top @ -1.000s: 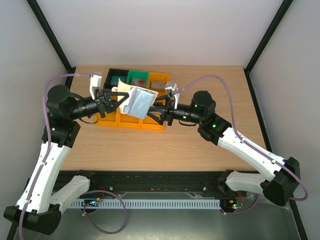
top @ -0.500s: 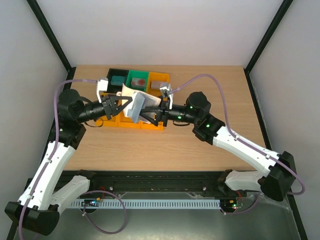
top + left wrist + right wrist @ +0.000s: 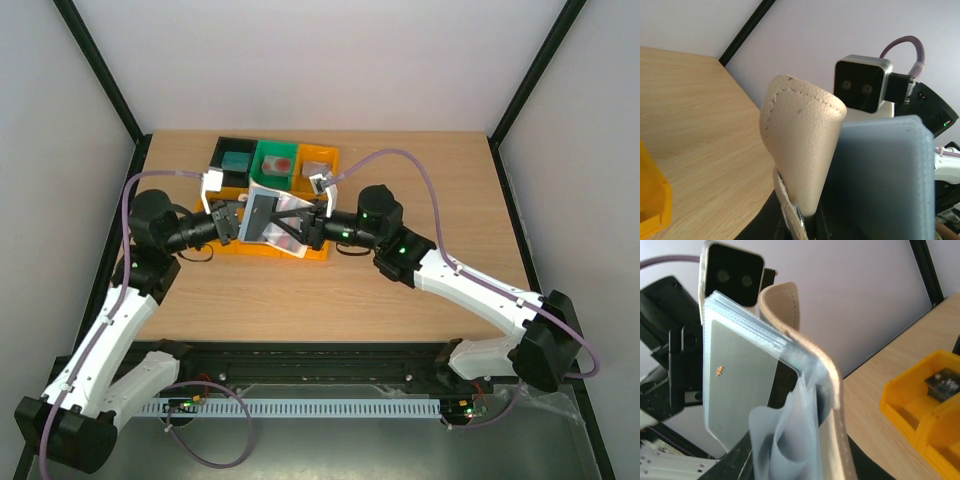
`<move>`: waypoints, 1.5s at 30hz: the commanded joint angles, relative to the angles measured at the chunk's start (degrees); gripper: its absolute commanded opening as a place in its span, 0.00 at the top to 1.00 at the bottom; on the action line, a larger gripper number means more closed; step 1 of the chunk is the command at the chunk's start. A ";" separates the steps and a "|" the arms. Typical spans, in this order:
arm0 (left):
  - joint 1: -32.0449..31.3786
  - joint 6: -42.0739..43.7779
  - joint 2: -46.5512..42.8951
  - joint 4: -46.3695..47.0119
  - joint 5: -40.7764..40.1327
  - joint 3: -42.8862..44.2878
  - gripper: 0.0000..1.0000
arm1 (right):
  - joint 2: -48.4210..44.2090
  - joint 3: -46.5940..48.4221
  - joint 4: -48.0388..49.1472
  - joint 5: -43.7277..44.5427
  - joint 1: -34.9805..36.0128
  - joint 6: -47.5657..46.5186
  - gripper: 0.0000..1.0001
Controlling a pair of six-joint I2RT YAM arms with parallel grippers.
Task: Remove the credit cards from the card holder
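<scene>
Open card holder [image 3: 268,215], with tan cover and a stack of clear sleeves, held in the air over the front row of orange bins [image 3: 316,250]. A dark card [image 3: 737,380] shows in the foremost sleeve. At the holder's 9 o'clock, the left tool [image 3: 238,220] is pressed together on the tan flap [image 3: 800,145]. At 3 o'clock, the right tool [image 3: 302,226] meets the sleeves; whether it pinches them cannot be told. At 12 o'clock, a teal card [image 3: 236,160] lies in the black bin [image 3: 222,144] and a red card [image 3: 281,163] in the green bin [image 3: 262,149]. Wooden bench [image 3: 400,300] beneath.
</scene>
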 commanded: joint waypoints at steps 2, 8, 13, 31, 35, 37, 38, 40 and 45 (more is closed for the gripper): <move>-0.46 -2.33 -2.14 4.46 0.46 -3.86 0.98 | -0.34 2.51 -1.84 2.53 0.09 0.47 0.84; 0.72 -4.63 -3.37 7.27 0.24 -6.85 0.96 | -2.13 3.22 -7.97 1.35 -0.35 -1.82 0.98; 1.50 -0.60 -5.21 5.31 0.13 -9.50 0.74 | -3.78 2.84 -15.19 0.86 -2.08 -2.99 0.98; 5.40 -0.97 -8.28 9.47 11.18 -14.06 0.13 | -7.68 1.03 -21.81 -11.70 -6.10 1.01 0.98; 7.37 11.72 -8.09 -2.78 11.13 -10.17 0.09 | -7.89 0.48 -21.32 -12.32 -6.15 1.36 0.98; 8.28 13.11 -8.07 -4.51 11.26 -9.70 0.07 | -8.11 0.50 -22.21 -12.02 -6.15 0.26 0.98; 9.12 13.23 -8.11 -4.68 11.64 -9.35 0.06 | -8.31 0.50 -22.83 -11.80 -6.15 -0.33 0.98; 11.11 13.35 -8.11 -3.55 12.97 -8.77 0.04 | -8.72 0.26 -23.02 -11.85 -6.15 -0.83 0.98; 12.27 10.25 -7.84 1.70 18.55 -8.42 0.01 | -8.87 -0.16 -22.86 -12.11 -6.15 -1.38 0.98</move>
